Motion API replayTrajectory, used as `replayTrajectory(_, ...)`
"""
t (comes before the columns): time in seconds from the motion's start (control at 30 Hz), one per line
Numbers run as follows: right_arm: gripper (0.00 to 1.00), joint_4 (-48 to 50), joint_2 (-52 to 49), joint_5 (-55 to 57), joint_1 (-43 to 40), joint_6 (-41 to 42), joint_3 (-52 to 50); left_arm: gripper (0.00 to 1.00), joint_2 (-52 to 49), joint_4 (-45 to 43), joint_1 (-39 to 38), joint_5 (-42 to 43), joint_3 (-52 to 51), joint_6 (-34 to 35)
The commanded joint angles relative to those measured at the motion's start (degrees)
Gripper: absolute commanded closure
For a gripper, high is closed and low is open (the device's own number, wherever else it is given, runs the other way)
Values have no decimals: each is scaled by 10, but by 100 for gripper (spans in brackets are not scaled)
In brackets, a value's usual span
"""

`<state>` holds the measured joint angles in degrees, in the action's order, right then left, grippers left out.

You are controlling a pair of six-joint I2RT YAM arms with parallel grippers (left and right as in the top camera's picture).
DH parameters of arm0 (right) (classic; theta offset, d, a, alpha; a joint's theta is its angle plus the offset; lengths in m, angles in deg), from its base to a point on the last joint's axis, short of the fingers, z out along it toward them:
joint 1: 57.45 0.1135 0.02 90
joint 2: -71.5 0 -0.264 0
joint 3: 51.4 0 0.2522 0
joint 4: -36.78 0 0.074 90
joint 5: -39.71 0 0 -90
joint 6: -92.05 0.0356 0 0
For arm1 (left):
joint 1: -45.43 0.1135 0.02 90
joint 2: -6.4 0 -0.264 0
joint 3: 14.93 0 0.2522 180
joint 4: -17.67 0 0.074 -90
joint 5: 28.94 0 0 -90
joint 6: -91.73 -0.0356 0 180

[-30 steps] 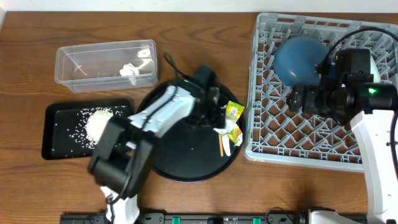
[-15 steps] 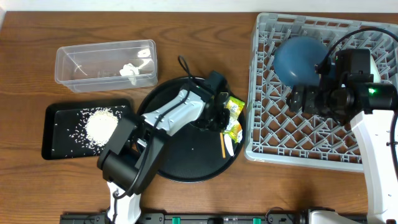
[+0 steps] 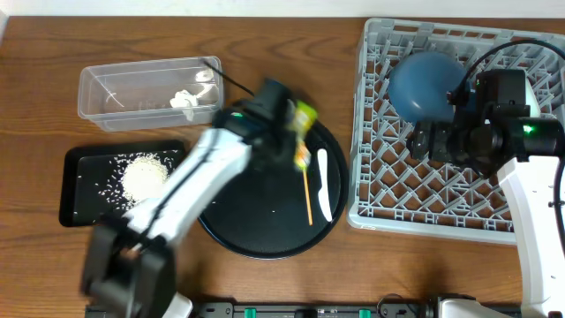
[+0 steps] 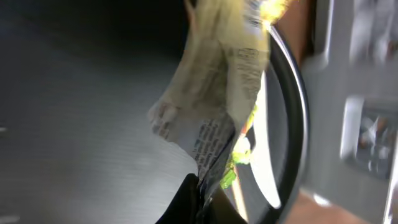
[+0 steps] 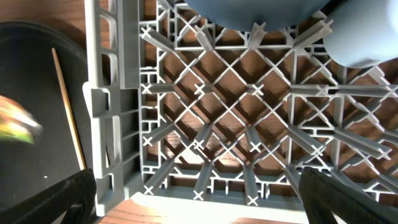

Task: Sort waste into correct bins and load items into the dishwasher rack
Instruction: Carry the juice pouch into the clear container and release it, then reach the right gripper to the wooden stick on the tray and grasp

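While the dishwasher rack (image 3: 424, 223) at right already holds the blue bowl (image 3: 422, 81), the wooden stick (image 3: 308, 196) lies on the round black tray (image 3: 256, 221), so I'd say plenty remains. The left gripper (image 4: 200, 196) grips a yellow-green wrapper (image 3: 303, 117) above that tray's upper edge; the right gripper (image 5: 199, 193) hangs wide open over the rack. Wooden table (image 3: 291, 44) throughout.

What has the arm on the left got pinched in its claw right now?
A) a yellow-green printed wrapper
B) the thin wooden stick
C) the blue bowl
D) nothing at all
A: the left gripper is shut on the yellow-green wrapper, while the wooden stick lies on the round black tray and the blue bowl sits in the rack.
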<state>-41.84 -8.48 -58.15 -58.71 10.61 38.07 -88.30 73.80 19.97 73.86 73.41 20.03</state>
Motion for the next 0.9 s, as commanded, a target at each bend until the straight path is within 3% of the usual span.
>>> replayTrajectory(0.0,1,-1,1,4,5,-5,-2,94,58,-20,83,-96,6,-29)
replayTrajectory(0.17,1,-2,1,3,5,-4,-2,94,78,-121,216,-98,5,-33)
replayTrajectory(0.4,1,-5,1,3,5,-4,-2,92,16,-206,318,-46,5,-32)
replayTrajectory(0.43,1,-5,1,3,5,-4,-2,83,8,-210,323,-44,5,-32)
replayTrajectory(0.47,1,-5,1,3,5,-4,-2,62,-2,-211,329,-44,5,-32)
replayTrajectory(0.57,1,-5,1,-9,5,-5,-2,40,-15,-199,340,-42,5,-32)
replayTrajectory(0.67,1,-2,1,-44,6,-24,-2,34,-10,-153,342,-42,5,-32)
replayTrajectory(0.87,1,46,1,-152,25,-46,-2,30,12,48,340,3,5,-32)
